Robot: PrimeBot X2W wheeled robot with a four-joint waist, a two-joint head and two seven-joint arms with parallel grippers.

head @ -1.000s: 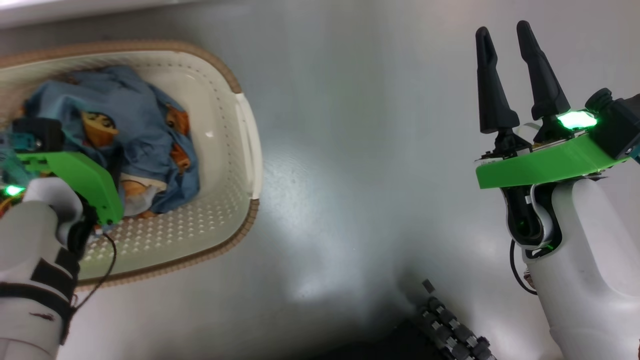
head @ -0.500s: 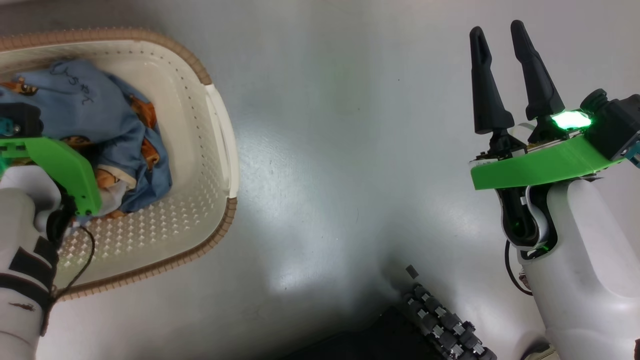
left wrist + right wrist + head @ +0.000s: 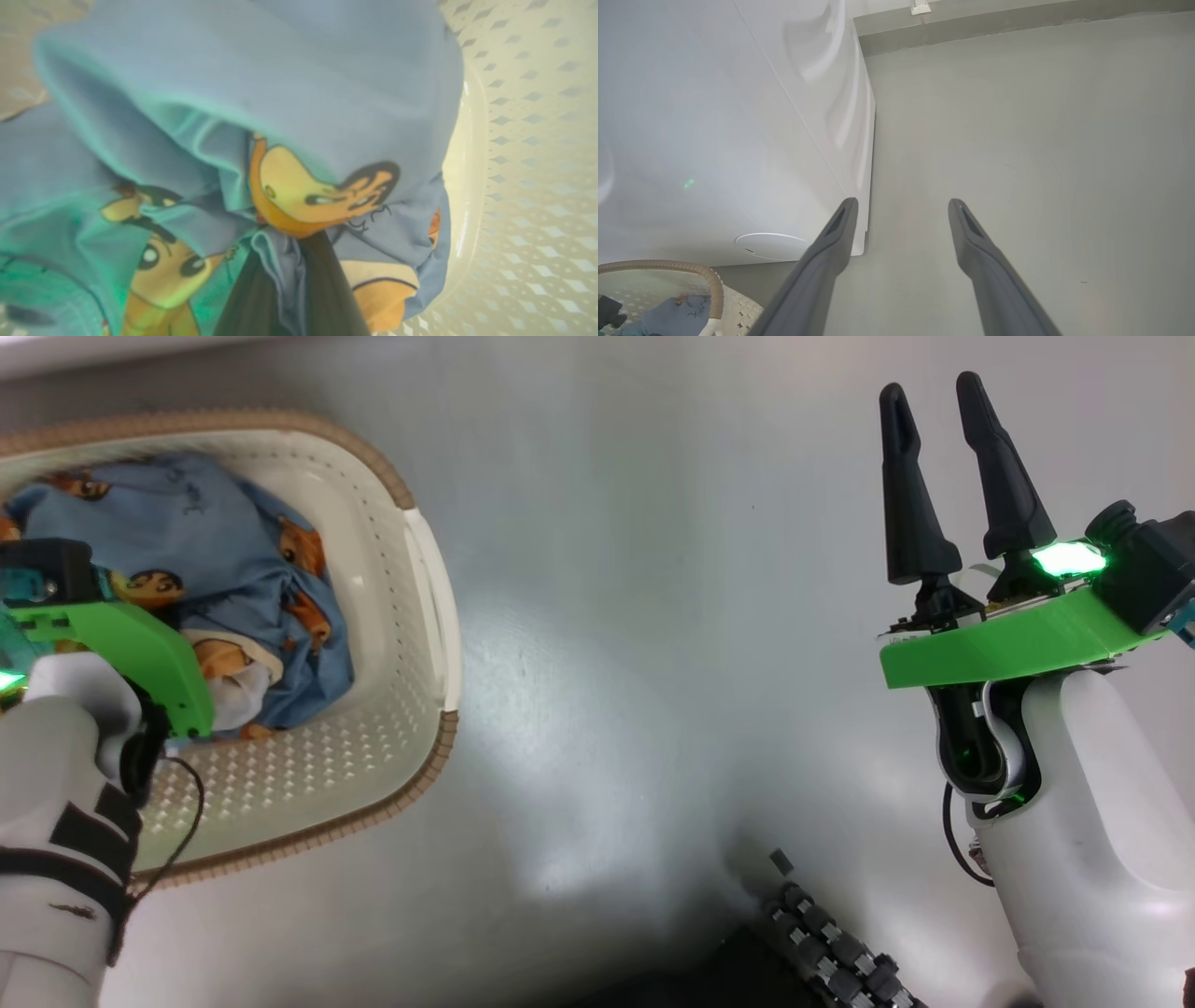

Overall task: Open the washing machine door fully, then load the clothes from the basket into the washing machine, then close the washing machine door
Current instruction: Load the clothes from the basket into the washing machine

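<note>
Nearest the head camera, lower left: pale left forearm and green wrist plate (image 3: 121,644) over the basket (image 3: 425,616), fingers covered by that plate. Closer detail from the left wrist view: left claw (image 3: 287,261) with its two dark fingers (image 3: 327,284) drawn almost together, pinched on a fold of the clothes (image 3: 327,70); blue fabric bunched around and above the fingertips, orange-brown cartoon faces printed on it, cream perforated basket wall to the right of the picture. Upper right of the head view: right claw (image 3: 932,392) over bare grey floor (image 3: 653,616), fingers pointing up the picture, parted by a clear gap, nothing held, green lamp lit at the wrist. Right wrist view: right claw (image 3: 902,201) from behind, same gap, floor between the fingers.

Farther out in the head view: basket standing on the floor, well apart from the right claw; clothes heaped against its left side, perforated bottom bare toward the right and near sides, brown woven-look rim along the edge. Farthest, supplied by the right wrist view: washing machine (image 3: 714,116), white panels meeting at a corner beside one finger, round cap (image 3: 771,246) low on the panel facing the basket, basket rim just before it; contact between the two not discernible. Beyond, floor ending at a darker skirting band (image 3: 1017,23) under a pale wall.
</note>
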